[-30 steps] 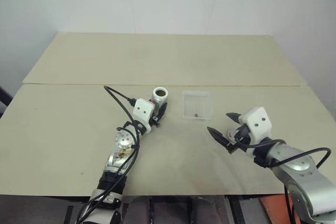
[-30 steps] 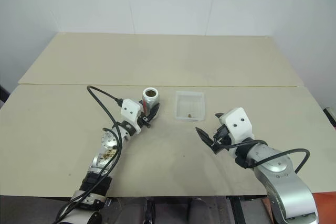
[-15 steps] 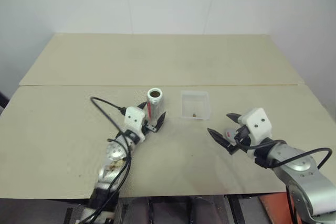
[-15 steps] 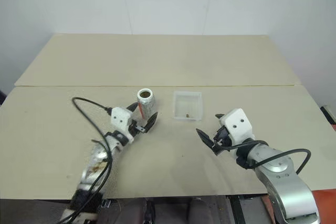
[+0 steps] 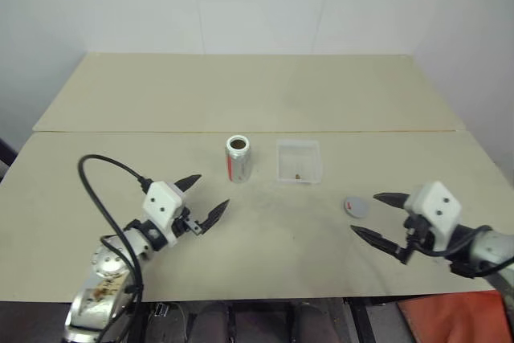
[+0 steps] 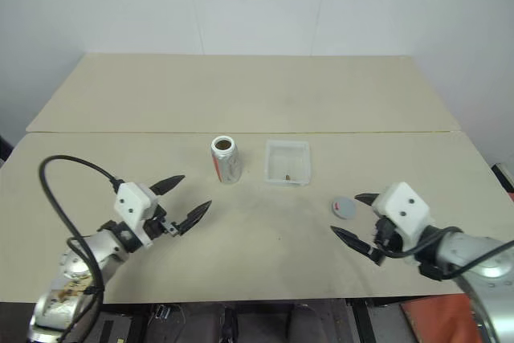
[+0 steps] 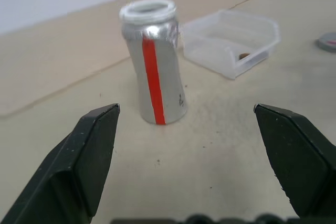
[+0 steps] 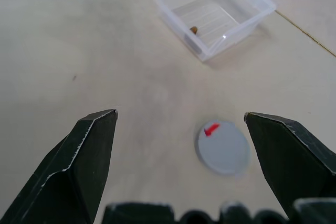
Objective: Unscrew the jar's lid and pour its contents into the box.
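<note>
With both tools wide open and empty, the left tool [image 5: 198, 204] should grip the open jar [image 5: 238, 158] low before tilting it over the box [image 5: 299, 160].

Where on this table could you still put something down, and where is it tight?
The far board of the table behind the jar and box is bare, as is the stretch between the left tool and right tool. Tightest are the narrow jar-box gap and the spot around the lid beside the right tool.
</note>
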